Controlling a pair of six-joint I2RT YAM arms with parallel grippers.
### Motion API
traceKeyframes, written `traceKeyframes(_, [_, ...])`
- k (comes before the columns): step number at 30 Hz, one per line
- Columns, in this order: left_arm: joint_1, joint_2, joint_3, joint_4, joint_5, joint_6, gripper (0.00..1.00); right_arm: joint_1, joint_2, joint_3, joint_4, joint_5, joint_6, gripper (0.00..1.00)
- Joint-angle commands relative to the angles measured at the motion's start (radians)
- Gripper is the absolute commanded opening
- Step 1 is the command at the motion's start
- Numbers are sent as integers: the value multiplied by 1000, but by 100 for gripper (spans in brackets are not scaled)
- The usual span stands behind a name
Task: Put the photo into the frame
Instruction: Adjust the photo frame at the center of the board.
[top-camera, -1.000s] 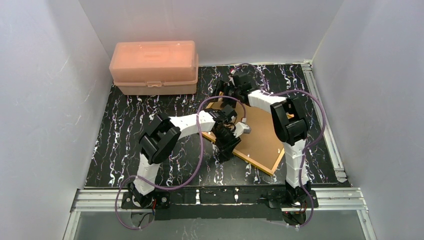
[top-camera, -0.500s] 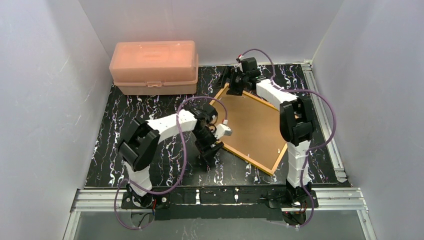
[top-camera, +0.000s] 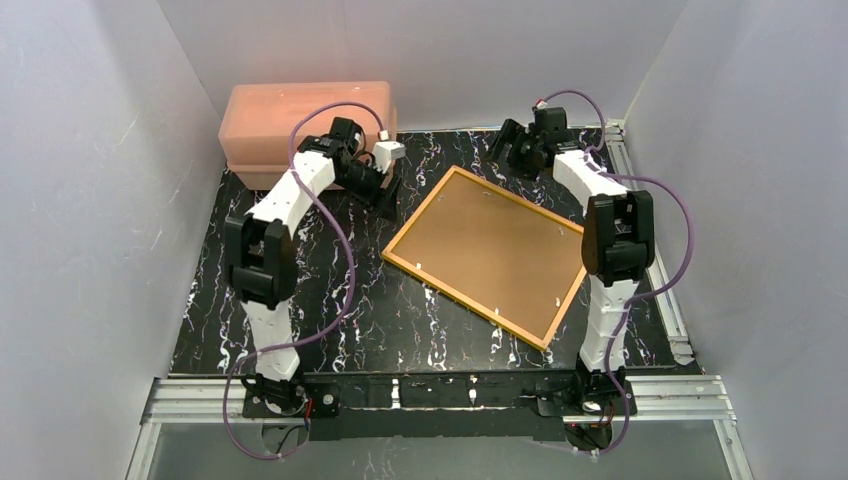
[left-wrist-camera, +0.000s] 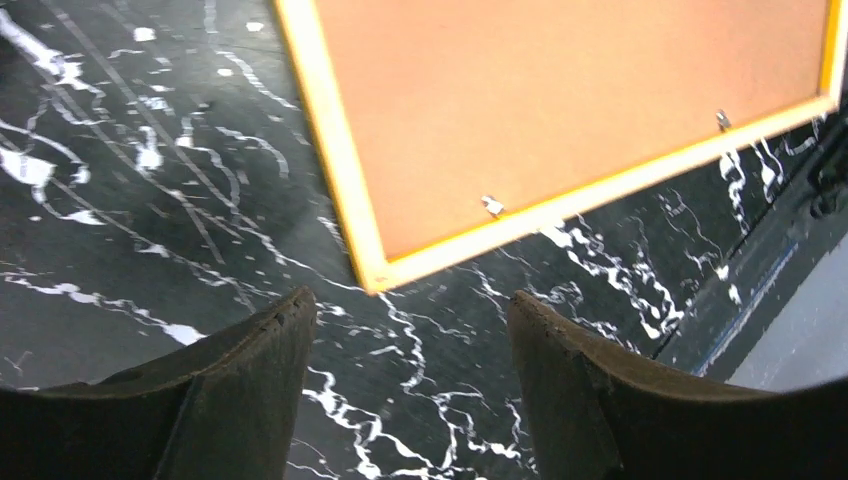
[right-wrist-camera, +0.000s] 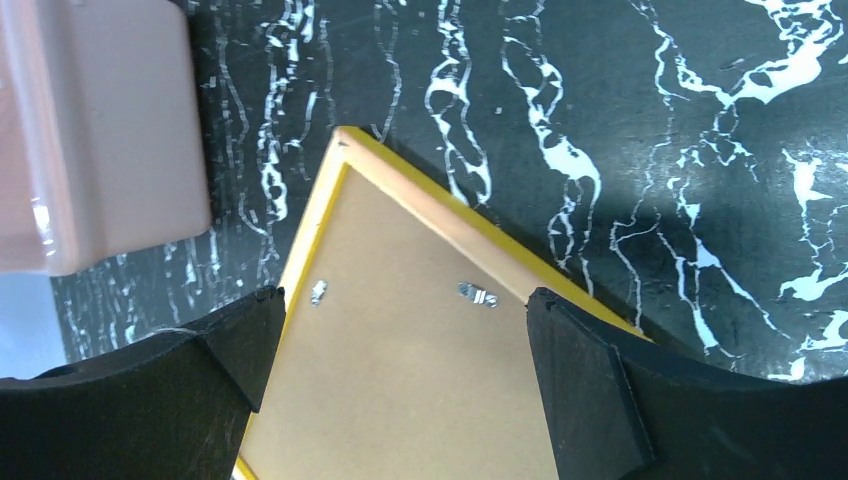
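Frame lies face-down on desk, front hidden; both jaws gape empty near its corners, not touching.

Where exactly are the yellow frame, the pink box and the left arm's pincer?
frame (top-camera: 465, 299): top view, its near edge.
pink box (top-camera: 290, 115): top view, its lid.
left pincer (left-wrist-camera: 410, 305): left wrist view, midway between its fingertips.

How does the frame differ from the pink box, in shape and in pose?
The frame is thin and flat, brown with a yellow edge; the pink box is tall and bulky. The frame lies skewed to the table edges; the pink box sits square at the back wall. Both are rectangular and rest on the table.
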Motion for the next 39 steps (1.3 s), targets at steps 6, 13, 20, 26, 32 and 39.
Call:
traceKeyframes(6, [51, 181, 71, 65, 27, -88, 66, -6, 161, 110, 34, 17, -26, 99])
traceKeyframes(13, [56, 233, 45, 121, 66, -160, 60, 27, 264, 149, 56, -67, 18, 99])
traceKeyframes(20, [57, 192, -87, 184, 67, -177, 53, 132, 293, 133, 106, -117, 40, 99])
traceKeyframes(26, [81, 66, -256, 184, 105, -144, 51, 206, 303, 136, 131, -167, 55, 99])
traceKeyframes(32, [119, -62, -392, 155, 127, -104, 51, 272, 309, 154, 149, -263, 56, 99])
traceKeyframes(39, [150, -144, -488, 137, 107, -68, 49, 298, 220, 136, 77, -244, 13, 99])
